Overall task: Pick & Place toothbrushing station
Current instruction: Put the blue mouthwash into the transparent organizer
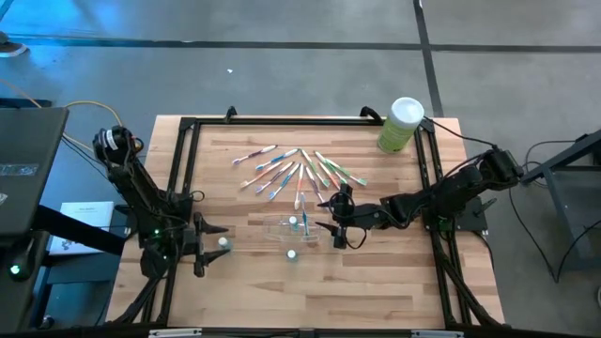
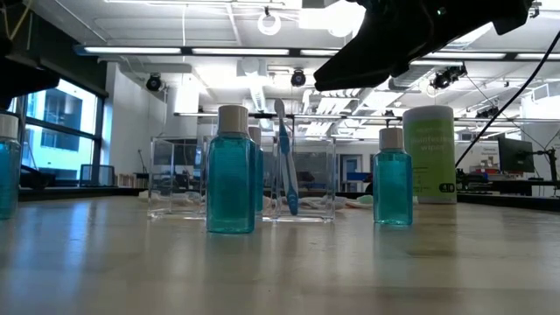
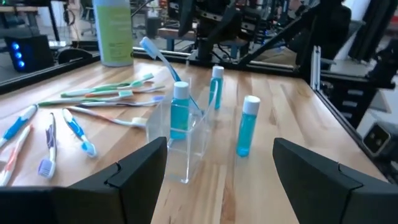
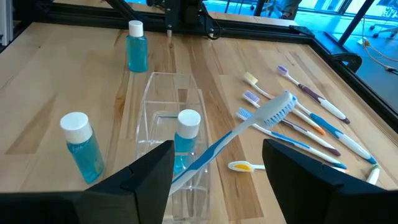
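The clear holder (image 1: pixel 282 229) stands mid-table. Inside it are a small blue white-capped bottle (image 4: pixel 186 138) and a blue toothbrush (image 4: pixel 273 112), whose handle end is in the holder while its shaft leans on the rim. Several pastel toothbrushes (image 1: pixel 296 169) lie fanned out on the table behind it. More blue bottles stand beside the holder (image 1: pixel 292 253) and near my left gripper (image 1: pixel 223 241). My right gripper (image 4: pixel 217 152) hangs open just right of the holder, its fingers short of the leaning brush's head. My left gripper (image 3: pixel 217 149) is open at the table's left, facing the holder.
A tall green canister with a white lid (image 1: pixel 402 124) stands at the far right corner. A black frame (image 1: pixel 188 169) runs along the table's edges. Bare wood lies near the front edge (image 1: pixel 310 291).
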